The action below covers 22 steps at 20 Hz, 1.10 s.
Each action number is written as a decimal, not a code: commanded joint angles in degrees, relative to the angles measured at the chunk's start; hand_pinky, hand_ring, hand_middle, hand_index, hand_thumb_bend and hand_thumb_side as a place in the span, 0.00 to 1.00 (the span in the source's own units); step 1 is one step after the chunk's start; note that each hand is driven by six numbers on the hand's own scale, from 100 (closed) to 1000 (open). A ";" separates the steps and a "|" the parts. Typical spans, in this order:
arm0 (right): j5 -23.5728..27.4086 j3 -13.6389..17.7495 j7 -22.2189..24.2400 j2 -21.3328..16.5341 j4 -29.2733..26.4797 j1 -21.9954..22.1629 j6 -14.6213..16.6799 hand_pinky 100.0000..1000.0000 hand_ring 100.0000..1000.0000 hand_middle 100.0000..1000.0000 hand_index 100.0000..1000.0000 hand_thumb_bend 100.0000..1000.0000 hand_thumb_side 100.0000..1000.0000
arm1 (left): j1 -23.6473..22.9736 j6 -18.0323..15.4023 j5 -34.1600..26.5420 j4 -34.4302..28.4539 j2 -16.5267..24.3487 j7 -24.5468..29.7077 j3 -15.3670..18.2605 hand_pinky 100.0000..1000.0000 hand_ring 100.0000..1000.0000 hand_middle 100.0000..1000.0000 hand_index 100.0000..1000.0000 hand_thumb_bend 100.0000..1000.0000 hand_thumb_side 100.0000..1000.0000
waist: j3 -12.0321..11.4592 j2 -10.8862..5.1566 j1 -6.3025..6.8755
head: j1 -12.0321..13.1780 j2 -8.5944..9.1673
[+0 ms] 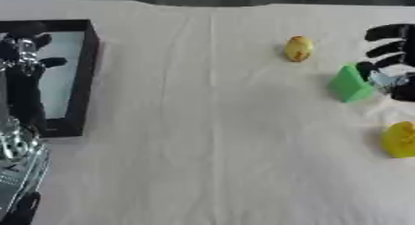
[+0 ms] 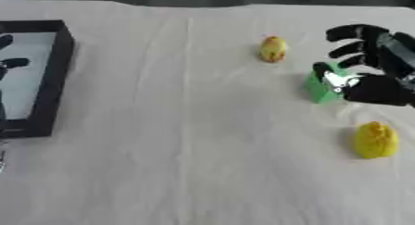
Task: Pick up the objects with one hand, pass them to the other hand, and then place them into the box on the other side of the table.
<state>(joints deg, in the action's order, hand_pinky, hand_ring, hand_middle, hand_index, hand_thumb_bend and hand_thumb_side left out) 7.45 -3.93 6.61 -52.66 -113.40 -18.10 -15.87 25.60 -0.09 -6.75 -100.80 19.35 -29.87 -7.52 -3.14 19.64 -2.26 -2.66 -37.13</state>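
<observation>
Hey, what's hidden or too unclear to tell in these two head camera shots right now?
- Green block: its right side is covered by the right hand in both views, so the grip cannot be confirmed.
- Box: its left part is cut by the picture edge, and the left hand screens the inside.
- Far yellow object: too blurred to identify.
- Near yellow object: cut by the left eye view's right edge.

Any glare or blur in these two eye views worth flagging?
Both views are soft overall, edges smeared. Right eye view: a bright glare spot where the right hand meets the green block. Left eye view: the box floor looks pale and shiny under the left hand; shiny highlights on the silver arm at the lower left. Shadows on the cloth are faint.
</observation>
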 commanded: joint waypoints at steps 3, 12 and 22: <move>-3.94 2.41 9.56 -7.51 2.44 -1.97 2.50 0.77 0.80 0.84 0.84 0.26 0.06 | 0.16 -0.13 -0.08 -0.38 1.84 0.02 0.35 0.57 0.78 0.73 0.75 0.00 0.70 | 0.12 -1.50 -0.26 | 0.19 0.33; -13.54 0.90 15.04 -12.41 9.18 -6.42 6.87 0.86 0.85 0.85 0.86 0.43 0.00 | 0.14 -0.09 -0.20 -0.21 2.02 0.41 -0.05 0.57 0.79 0.73 0.75 0.00 0.71 | -0.18 -1.45 -0.58 | -1.15 0.75; -26.31 -2.62 18.35 -12.65 15.58 -9.89 12.76 0.91 0.88 0.87 0.87 0.41 0.00 | 0.36 -0.09 -0.35 -0.23 2.22 0.65 -0.31 0.57 0.79 0.73 0.75 0.00 0.71 | -0.60 -0.92 -0.91 | -1.89 1.37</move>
<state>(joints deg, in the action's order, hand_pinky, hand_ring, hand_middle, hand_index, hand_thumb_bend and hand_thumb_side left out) -17.65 -6.94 24.92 -63.29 -98.35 -27.22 -3.75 25.25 -0.05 -7.06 -100.45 19.88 -29.34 -7.93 -3.76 19.67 -3.21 -4.28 -36.54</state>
